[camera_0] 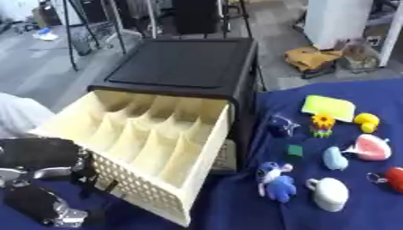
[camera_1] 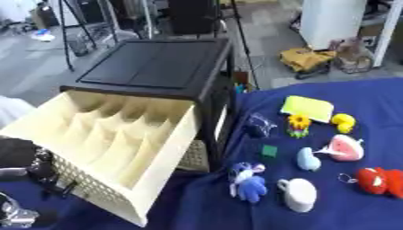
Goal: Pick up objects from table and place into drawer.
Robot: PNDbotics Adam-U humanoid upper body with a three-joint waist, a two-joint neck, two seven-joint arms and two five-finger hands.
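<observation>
A cream drawer (camera_0: 145, 191) with a lattice front stands pulled out of a black cabinet (camera_0: 189, 63); dividers split it into several compartments. My left hand (camera_0: 85, 173) is at the drawer's front, low on the left, and its black and silver arm comes in from the lower left corner. On the blue cloth to the right lie a blue and white plush (camera_0: 275, 183), a white mug (camera_0: 329, 194), a green cube (camera_0: 294, 150), a light blue piece (camera_0: 334, 158), a pink and white toy (camera_0: 368, 148), a sunflower toy (camera_0: 322, 123), a yellow duck (camera_0: 366, 121) and a red toy (camera_1: 374, 180). My right hand does not show.
A yellow-green pad (camera_0: 328, 106) and a dark, partly clear thing (camera_0: 281, 126) lie near the cabinet's right side. The blue cloth (camera_0: 236, 206) covers the table. A white shape (camera_0: 20, 114) shows at the left edge. Beyond the table are stands, bags and a grey floor.
</observation>
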